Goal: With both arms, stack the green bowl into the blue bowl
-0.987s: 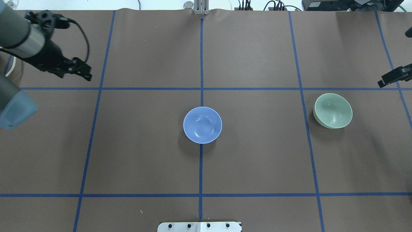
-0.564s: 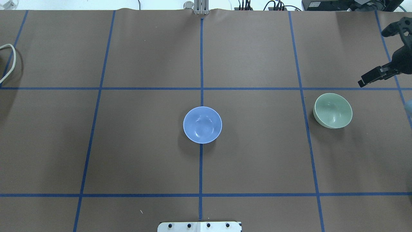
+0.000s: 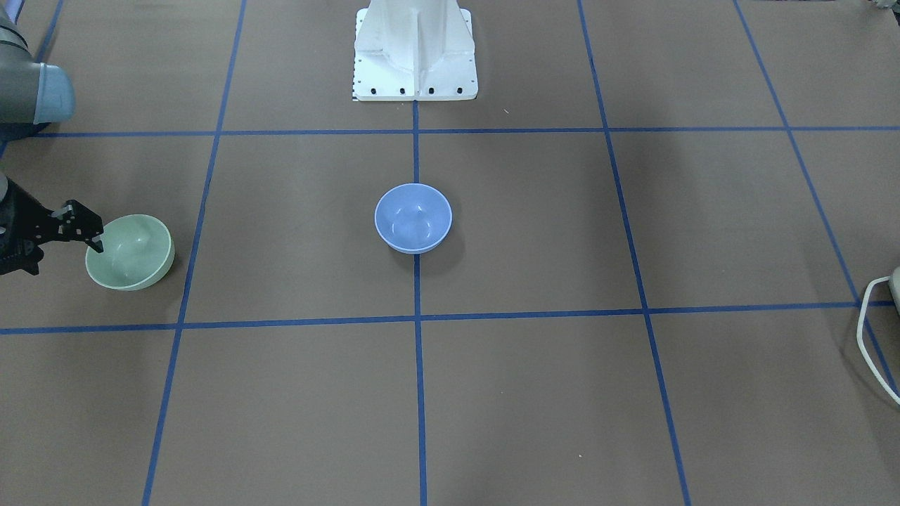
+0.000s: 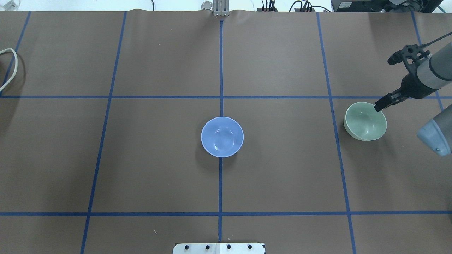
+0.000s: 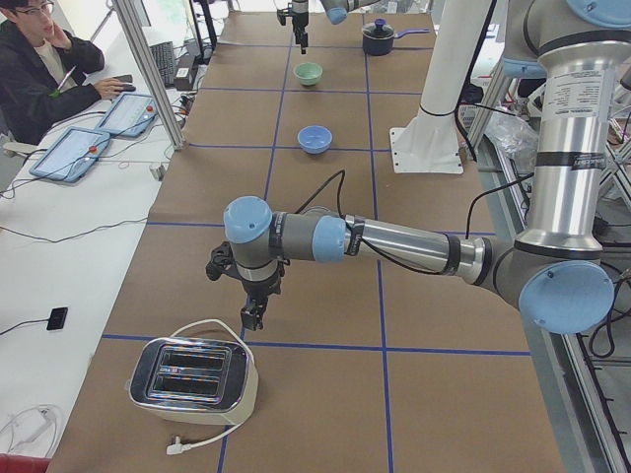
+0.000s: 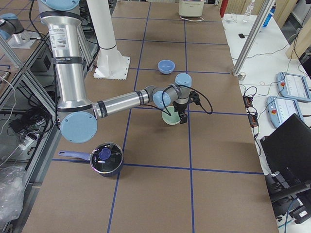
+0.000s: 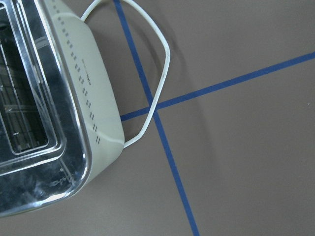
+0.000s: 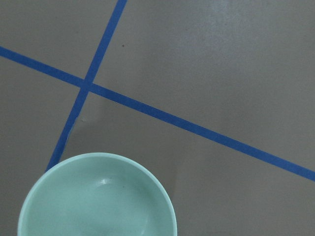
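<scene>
The green bowl (image 4: 365,121) sits upright at the table's right; it also shows in the front view (image 3: 130,251), the right side view (image 6: 170,116) and the right wrist view (image 8: 98,196). The blue bowl (image 4: 222,137) sits upright and empty at the centre (image 3: 413,218). My right gripper (image 4: 381,105) hangs at the green bowl's far right rim (image 3: 88,235), looks open and holds nothing. My left gripper (image 5: 251,315) shows only in the left side view, above a toaster far from both bowls. I cannot tell whether it is open or shut.
A silver toaster (image 5: 192,384) with a white cord (image 4: 10,67) stands at the table's left end (image 7: 44,113). A dark lidded pot (image 6: 104,160) stands at the right end. The white base pedestal (image 3: 415,49) is at the near edge. An operator (image 5: 39,59) sits beside the table.
The left arm has swung out of the overhead view to the left. The right gripper has moved in from the right edge to the green bowl's rim. Both bowls are unmoved.
</scene>
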Motion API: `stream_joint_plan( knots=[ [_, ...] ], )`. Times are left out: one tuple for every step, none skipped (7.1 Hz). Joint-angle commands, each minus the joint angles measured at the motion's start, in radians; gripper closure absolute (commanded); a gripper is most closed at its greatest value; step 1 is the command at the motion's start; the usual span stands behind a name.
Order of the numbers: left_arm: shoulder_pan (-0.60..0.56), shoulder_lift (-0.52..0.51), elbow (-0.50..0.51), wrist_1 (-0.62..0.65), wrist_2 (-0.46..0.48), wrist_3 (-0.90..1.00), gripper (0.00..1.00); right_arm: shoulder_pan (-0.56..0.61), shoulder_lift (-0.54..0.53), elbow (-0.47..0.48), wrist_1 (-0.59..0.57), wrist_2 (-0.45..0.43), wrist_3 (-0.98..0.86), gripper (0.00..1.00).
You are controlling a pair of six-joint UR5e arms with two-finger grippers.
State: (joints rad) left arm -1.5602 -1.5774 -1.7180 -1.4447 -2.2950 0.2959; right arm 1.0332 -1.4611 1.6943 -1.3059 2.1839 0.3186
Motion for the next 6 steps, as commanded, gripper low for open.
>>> stream_joint_plan(
  knots=[
    [-0.003, 0.013, 0.000, -0.006, -0.001, 0.005, 0.01, -0.039, -0.001, -0.047, 0.040, -0.004, 0.007, 0.21],
    [-0.003, 0.013, -0.002, -0.006, -0.001, 0.002, 0.01, -0.048, -0.001, -0.053, 0.040, -0.004, 0.007, 0.37],
    [-0.003, 0.013, -0.002, -0.006, -0.001, 0.000, 0.01, -0.048, -0.004, -0.056, 0.040, -0.001, 0.007, 0.86],
    [-0.003, 0.013, -0.002, -0.006, -0.001, -0.003, 0.01, -0.047, -0.010, -0.056, 0.042, 0.001, 0.007, 1.00],
    [-0.003, 0.013, -0.003, -0.006, -0.001, -0.004, 0.01, -0.047, -0.013, -0.058, 0.042, 0.001, 0.007, 1.00],
    [-0.003, 0.013, -0.003, -0.006, -0.001, -0.004, 0.01, -0.045, -0.016, -0.050, 0.040, 0.007, 0.010, 1.00]
  ],
)
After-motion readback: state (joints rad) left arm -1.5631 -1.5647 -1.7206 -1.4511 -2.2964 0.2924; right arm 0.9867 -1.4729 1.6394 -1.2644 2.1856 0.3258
